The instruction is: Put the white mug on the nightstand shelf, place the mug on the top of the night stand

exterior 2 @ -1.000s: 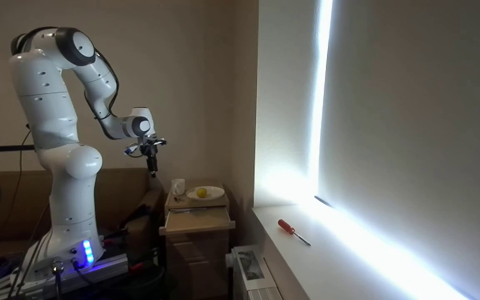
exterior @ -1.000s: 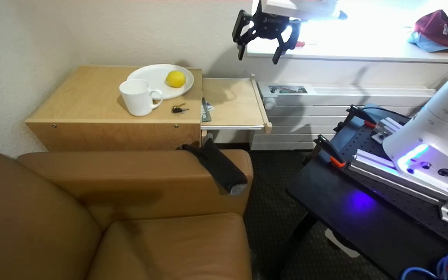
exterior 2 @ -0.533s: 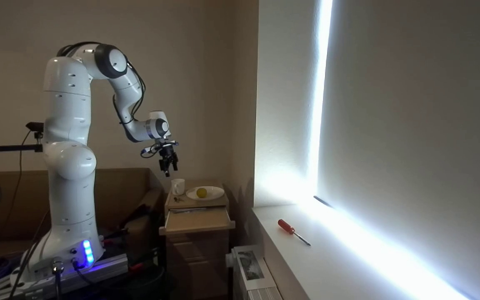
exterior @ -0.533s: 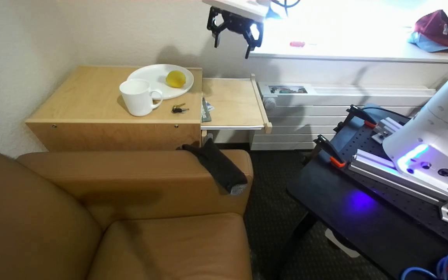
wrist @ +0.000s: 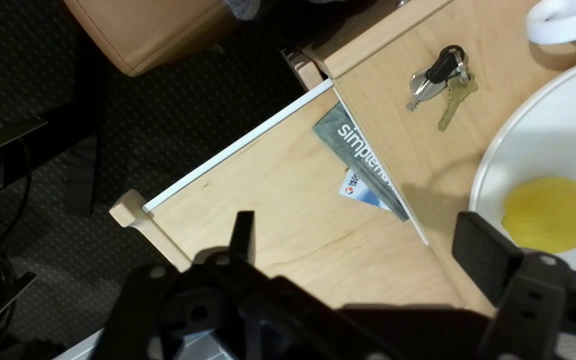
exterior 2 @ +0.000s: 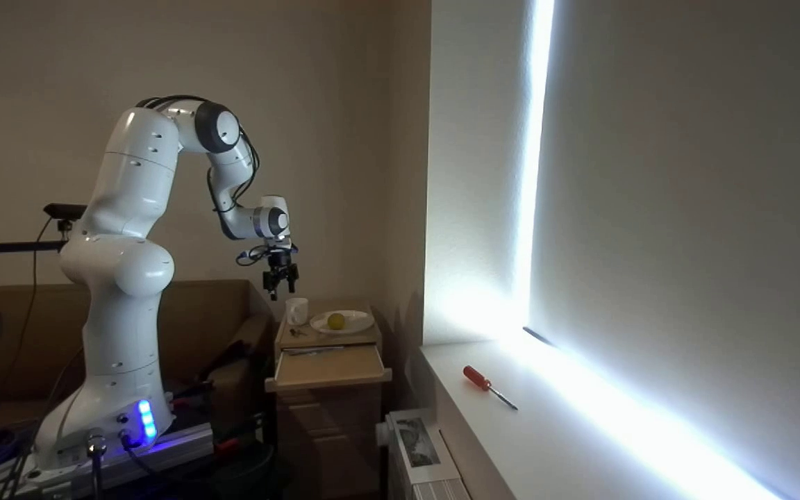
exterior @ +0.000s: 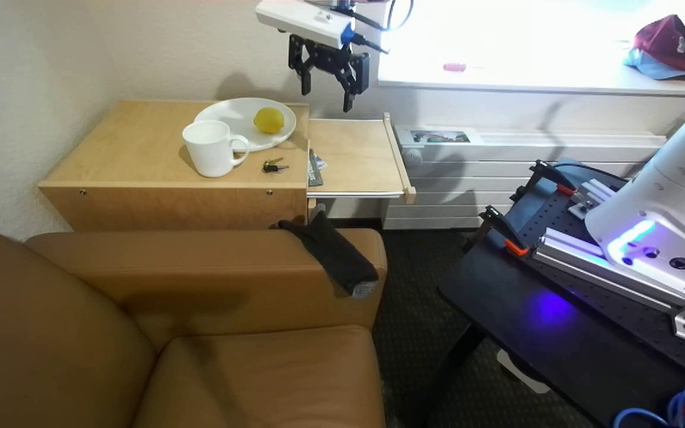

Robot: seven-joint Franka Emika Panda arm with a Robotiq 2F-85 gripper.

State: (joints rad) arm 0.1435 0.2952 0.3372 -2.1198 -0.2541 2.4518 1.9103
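So that nightstand [exterior: 176, 208] sits in the corner, and its tabletop [exterior: 134, 142] carries the stuff. In an exterior view (all my clock directions are from there) a shelf [exterior: 360, 157] sticks out at its 3 o'clock. There's a plate [exterior: 223, 113] on the tabletop. The hand [exterior: 327, 100] hangs in the air off the tabletop's 2 o'clock, spread wide, not holding anything. Then the mug [exterior: 206, 154], upright on the tabletop at the plate's 8 o'clock, right beside it; can't tell if they touch.

Looks ceramic to me, so I'd expect stiff, fairly light, slick enough to slide out of a loose pinch, and easy to chip. Can't see its bottom inside, so I'd keep it level. Best hold imo: straddle its side from above at 6 or 9 o'clock, one finger in, one out, clear of the plate. The handle [wrist: 553, 35], at 3 o'clock and also poking into the wrist view, could work, but hung off-centre the mug would probably tip. Plus the keys [exterior: 271, 169] are at 4 o'clock, so a low grab there might brush them.
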